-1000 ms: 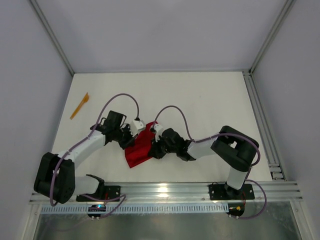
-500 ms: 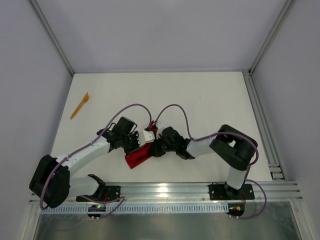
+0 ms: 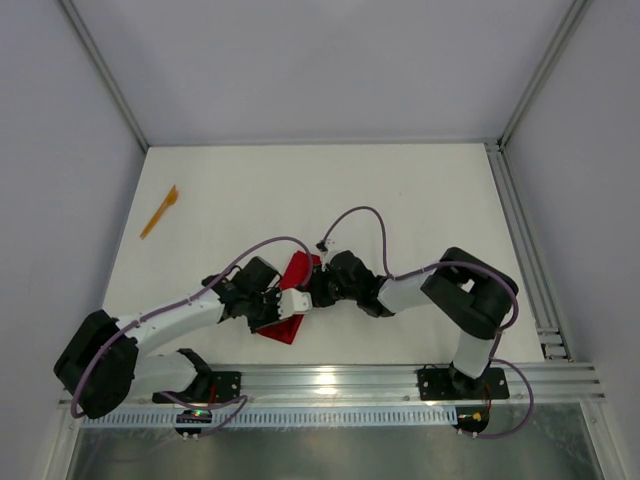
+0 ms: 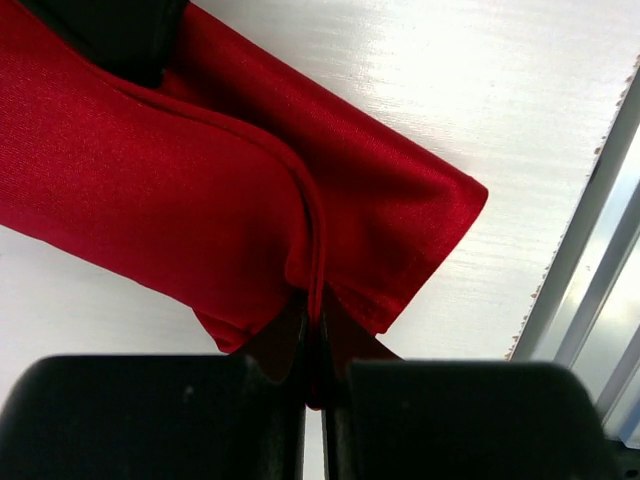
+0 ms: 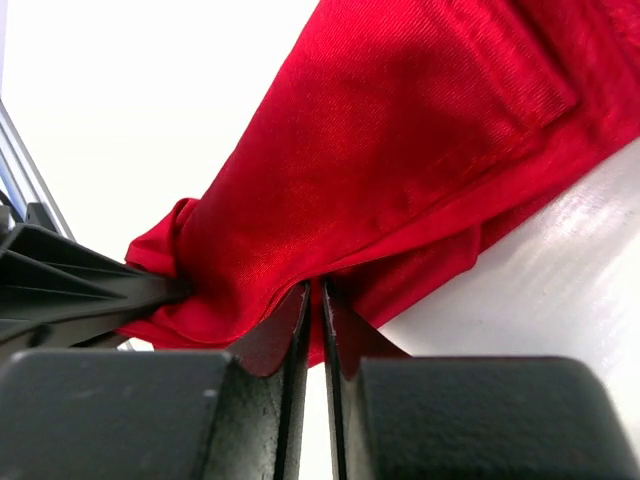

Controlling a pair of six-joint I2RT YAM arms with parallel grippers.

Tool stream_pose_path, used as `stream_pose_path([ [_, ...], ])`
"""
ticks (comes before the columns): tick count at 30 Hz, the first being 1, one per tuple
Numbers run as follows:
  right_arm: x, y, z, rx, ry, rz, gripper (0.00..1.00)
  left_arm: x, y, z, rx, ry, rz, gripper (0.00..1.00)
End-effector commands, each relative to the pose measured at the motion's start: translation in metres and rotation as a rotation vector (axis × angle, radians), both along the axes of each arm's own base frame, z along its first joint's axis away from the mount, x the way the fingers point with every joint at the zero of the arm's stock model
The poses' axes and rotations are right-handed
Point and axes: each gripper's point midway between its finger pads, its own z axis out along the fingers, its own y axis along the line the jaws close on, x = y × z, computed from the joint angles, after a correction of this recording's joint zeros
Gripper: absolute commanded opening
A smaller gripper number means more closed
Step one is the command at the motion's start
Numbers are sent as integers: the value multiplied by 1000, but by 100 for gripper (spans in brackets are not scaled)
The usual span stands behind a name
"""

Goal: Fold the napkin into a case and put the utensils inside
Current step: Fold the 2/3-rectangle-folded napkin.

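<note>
The red napkin (image 3: 296, 270) sits partly folded near the middle of the table's (image 3: 420, 200) near edge. The left gripper (image 4: 313, 345) and right gripper (image 5: 310, 320) both pinch its edges tight, close together. I think that is so they can lay one side over the other. One orange utensil (image 3: 160, 211) lies by the left edge, well apart.

The bright red, plain soft cloth napkin (image 3: 297, 270) lies folded into a thick, layered strip near the counter's (image 3: 420, 200) front edge, its hemmed edges showing. The left pincer (image 4: 313, 345) and right pincer (image 5: 310, 310) each clamp a fold of it. One slim orange plastic utensil (image 3: 159, 211) lies flat, well apart at the far left.
</note>
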Motion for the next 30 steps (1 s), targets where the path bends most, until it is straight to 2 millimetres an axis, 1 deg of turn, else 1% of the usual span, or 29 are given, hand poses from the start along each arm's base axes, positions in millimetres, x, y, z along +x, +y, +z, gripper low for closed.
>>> stream_pose_path([
  [1, 11, -13, 1, -49, -16, -74, 14, 9, -2, -7, 20, -48, 11, 2],
  [6, 12, -15, 12, -74, -53, -72, 15, 19, -9, -6, 8, -62, 48, 3],
  [8, 10, -17, 13, -80, -50, -70, 17, 19, -12, -5, 0, -54, 50, 3],
  [9, 9, -17, 18, -71, -57, -71, 17, 20, -13, -4, -4, -55, 54, 3],
  [11, 9, -23, 21, -87, -71, -81, 18, 19, -13, -5, 2, -44, 58, 3],
  [12, 11, -25, 32, -78, -95, -89, 19, 18, -12, -7, 6, -37, 59, 3],
  [14, 13, -32, 39, -108, -126, -91, 23, 17, -11, -9, 10, -33, 56, 2],
  [15, 13, -34, 48, -106, -140, -88, 24, 16, -11, -10, 14, -28, 55, 2],
  [17, 17, -40, 56, -93, -149, -91, 27, 17, -12, -9, 13, -26, 57, 2],
  [18, 19, -45, 59, -86, -151, -100, 31, 17, -12, -8, 11, -31, 57, 2],
  [19, 28, -54, 60, -87, -152, -127, 33, 19, -13, -6, 5, -36, 57, 2],
  [20, 31, -58, 61, -89, -161, -126, 35, 20, -15, -4, 1, -37, 54, 2],
  [21, 35, -61, 63, -80, -171, -127, 40, 20, -15, -4, 2, -36, 56, 3],
  [23, 45, -64, 63, -72, -177, -100, 46, 19, -16, -1, -3, -30, 54, 2],
  [24, 52, -61, 70, -70, -192, -93, 49, 19, -16, -1, -1, -27, 55, 3],
  [25, 56, -60, 64, -86, -185, -83, 50, 20, -16, -1, 0, -27, 54, 3],
  [26, 61, -60, 64, -90, -190, -79, 52, 20, -17, 0, -1, -28, 54, 3],
  [27, 66, -54, 71, -71, -202, -64, 52, 19, -17, 0, -1, -26, 52, 3],
  [28, 70, -54, 63, -75, -183, -63, 53, 19, -17, 1, -5, -27, 54, 3],
  [29, 80, -53, 69, -54, -193, -71, 54, 19, -17, 2, -8, -29, 53, 3],
  [30, 82, -51, 69, -44, -188, -61, 54, 19, -18, 2, -12, -29, 55, 3],
])
